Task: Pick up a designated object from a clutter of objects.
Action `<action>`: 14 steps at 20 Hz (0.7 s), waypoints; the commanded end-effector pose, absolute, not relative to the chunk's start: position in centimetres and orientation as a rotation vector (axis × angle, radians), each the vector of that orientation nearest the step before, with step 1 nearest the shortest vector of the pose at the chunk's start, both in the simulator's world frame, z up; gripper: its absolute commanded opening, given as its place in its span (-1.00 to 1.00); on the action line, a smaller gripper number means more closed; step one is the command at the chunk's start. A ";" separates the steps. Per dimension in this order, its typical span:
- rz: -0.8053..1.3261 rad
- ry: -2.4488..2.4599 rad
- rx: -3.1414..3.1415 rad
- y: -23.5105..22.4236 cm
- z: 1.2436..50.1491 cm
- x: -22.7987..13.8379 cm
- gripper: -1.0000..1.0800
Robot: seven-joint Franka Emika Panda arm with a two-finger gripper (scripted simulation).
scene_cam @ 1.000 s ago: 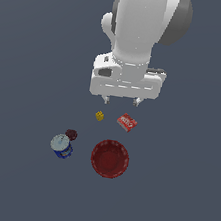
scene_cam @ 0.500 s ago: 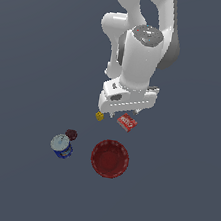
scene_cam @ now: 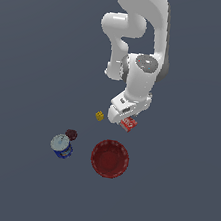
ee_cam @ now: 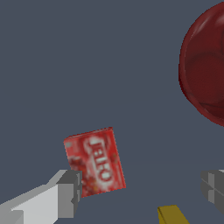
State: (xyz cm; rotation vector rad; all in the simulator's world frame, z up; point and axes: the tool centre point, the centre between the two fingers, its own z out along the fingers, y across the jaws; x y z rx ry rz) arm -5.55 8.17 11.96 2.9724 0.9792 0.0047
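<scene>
Gripper (ee_cam: 140, 192) spread wide, blocky grey fingers (ee_cam: 70, 192) well apart, holding nothing. Low over the flat red box (ee_cam: 95, 161), a thin glossy rectangle with white lettering, lying face-up on the matte grey floor (scene_cam: 168, 203), one finger just beside its edge. Partly hidden under the white hand in the exterior view, box (scene_cam: 129, 124) right of small yellow cube (scene_cam: 99, 115) and above round, smooth, deep-red bowl (scene_cam: 109, 158). Further off: blue cylindrical can (scene_cam: 62, 146) with pale lid, touching a dark red ball (scene_cam: 71, 134).
</scene>
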 end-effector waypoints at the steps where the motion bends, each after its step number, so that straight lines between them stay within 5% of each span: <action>1: 0.004 1.077 2.940 8.7 10.3 -6.8 0.92; 14: 0.000 1.311 2.855 10.0 6.6 -10.3 0.92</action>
